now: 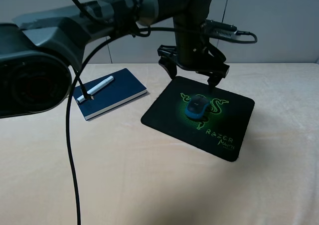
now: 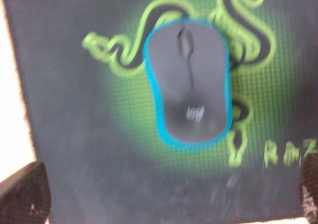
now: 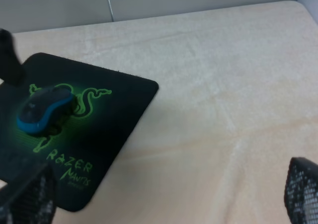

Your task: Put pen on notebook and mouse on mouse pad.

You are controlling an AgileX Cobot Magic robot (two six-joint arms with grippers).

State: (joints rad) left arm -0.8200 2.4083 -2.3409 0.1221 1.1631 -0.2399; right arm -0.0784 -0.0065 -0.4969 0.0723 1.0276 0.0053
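Observation:
The white pen [image 1: 94, 89] lies diagonally on the dark navy notebook [image 1: 122, 88] at the left. The teal-sided mouse [image 1: 197, 107] [image 2: 189, 82] [image 3: 44, 110] rests on the green logo in the middle of the black mouse pad [image 1: 164, 110] [image 2: 74, 110] [image 3: 119, 95]. My left gripper [image 1: 193, 78] [image 2: 164, 201] hangs open a little above the mouse, apart from it, holding nothing. My right gripper [image 3: 166, 194] is open and empty, low over the table to the right of the pad; the exterior view does not show it.
A black cable [image 1: 70, 150] hangs from the left arm down across the front left of the beige table [image 1: 149, 185]. One dark finger [image 3: 10, 55] of the left gripper shows beside the pad in the right wrist view.

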